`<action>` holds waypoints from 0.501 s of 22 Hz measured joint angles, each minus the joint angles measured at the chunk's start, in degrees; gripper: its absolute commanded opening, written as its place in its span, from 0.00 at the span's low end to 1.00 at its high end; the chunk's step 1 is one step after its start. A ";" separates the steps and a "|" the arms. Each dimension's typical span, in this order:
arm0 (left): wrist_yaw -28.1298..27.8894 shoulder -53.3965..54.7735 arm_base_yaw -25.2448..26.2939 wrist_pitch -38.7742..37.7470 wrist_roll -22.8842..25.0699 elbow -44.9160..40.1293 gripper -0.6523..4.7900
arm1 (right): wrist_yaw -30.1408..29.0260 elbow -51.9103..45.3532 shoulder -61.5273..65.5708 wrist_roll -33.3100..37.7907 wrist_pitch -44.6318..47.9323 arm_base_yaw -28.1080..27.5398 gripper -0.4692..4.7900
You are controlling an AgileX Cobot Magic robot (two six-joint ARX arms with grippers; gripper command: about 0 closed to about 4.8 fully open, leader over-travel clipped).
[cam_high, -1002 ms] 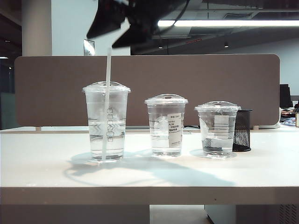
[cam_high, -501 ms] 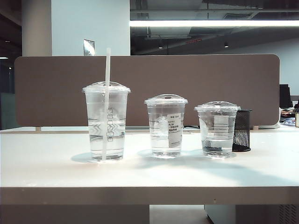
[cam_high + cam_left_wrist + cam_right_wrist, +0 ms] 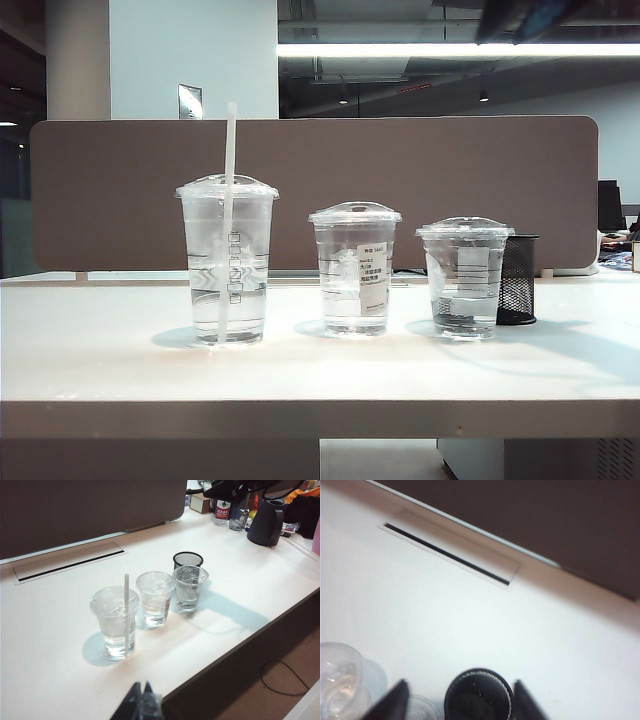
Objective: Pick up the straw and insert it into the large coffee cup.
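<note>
Two grippers: right gripper [image 3: 457, 700] open, empty, above mesh cup [image 3: 478, 695]; left gripper [image 3: 141, 705] closed, empty.

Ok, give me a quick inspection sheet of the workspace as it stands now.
Surface: white table, dry.
Job's things: straw stands through the lid of the large coffee cup.
Clutter: medium cup, short cup, black mesh holder.
Grippers: left claw low near the table edge, jaws together; right claw open above the mesh holder, empty.
Cables: one on the floor.
Surroundings: brown divider panel, black kettle.
</note>
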 measured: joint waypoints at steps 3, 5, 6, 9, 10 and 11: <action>0.00 -0.02 0.00 0.00 0.00 0.00 0.12 | -2.91 -1.77 1.11 0.42 0.92 -1.86 0.08; 0.00 -0.02 0.00 0.00 0.00 0.00 0.12 | -5.70 -4.04 1.31 0.59 1.73 -2.43 0.08; 0.00 -0.02 0.00 0.00 0.00 0.00 0.12 | -7.13 -5.57 1.18 1.01 1.75 -2.40 0.08; 0.00 -0.02 0.00 0.00 0.00 0.00 0.12 | -8.55 -12.31 -1.36 1.16 3.23 -1.92 0.08; 0.00 -0.02 0.00 0.00 0.00 0.00 0.12 | -9.22 -18.36 -5.84 2.12 8.00 -1.66 0.08; 0.00 -0.02 0.00 0.00 0.00 0.00 0.12 | -9.46 -23.78 -10.16 4.63 14.12 -1.60 0.08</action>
